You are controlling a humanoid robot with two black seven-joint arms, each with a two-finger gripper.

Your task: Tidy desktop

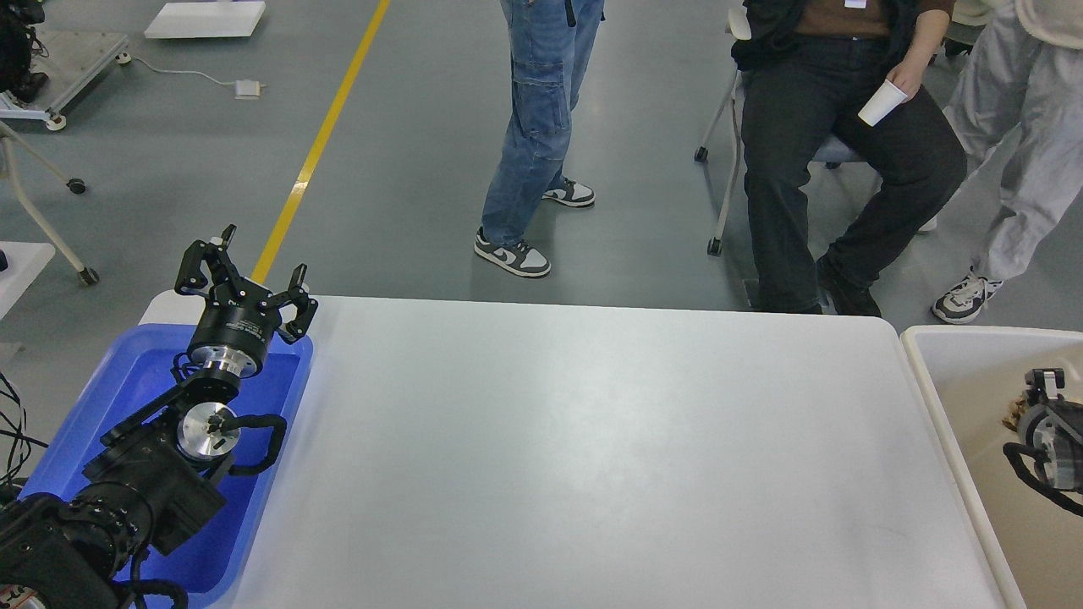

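Note:
The desktop [592, 440] is a large white tabletop with rounded corners, and nothing lies on it. My left gripper [252, 266] is open and empty, held above the far end of the blue tray [127, 381] at the table's left. My right gripper [1042, 381] comes in at the right edge over the beige-white tub [924, 359]. It is seen small and partly cut off, so its fingers cannot be told apart. A small brown thing [1011, 416] shows in the tub just left of it.
Three people are beyond the far table edge: one in blue jeans [541, 127] standing, one seated in black [829, 169] holding a white cup [880, 103], and one in grey [1015, 169] at the right. A yellow floor line [321, 144] runs at the back left.

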